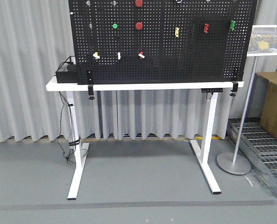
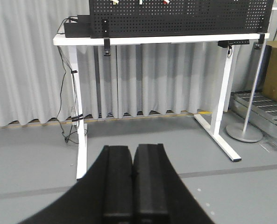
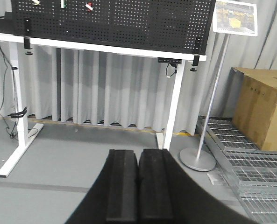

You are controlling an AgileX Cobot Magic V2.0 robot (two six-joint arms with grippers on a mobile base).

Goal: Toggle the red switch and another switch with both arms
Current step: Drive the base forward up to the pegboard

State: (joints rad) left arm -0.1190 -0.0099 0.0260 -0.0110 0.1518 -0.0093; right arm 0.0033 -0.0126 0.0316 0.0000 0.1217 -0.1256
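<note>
The left pincer and right pincer are closed on nothing, well off the pegboard. The red switch and cream switch sit on its bottom row; I'd raise both first.

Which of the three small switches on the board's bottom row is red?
The rightmost: the red switch, white-tipped. The white toggle is in the middle, the pale yellow switch leftmost.

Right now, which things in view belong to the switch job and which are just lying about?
Job: red switch, pale yellow switch, left gripper, right gripper, both shut.
Just there: round red button, green button, sign stand, cardboard box.
</note>
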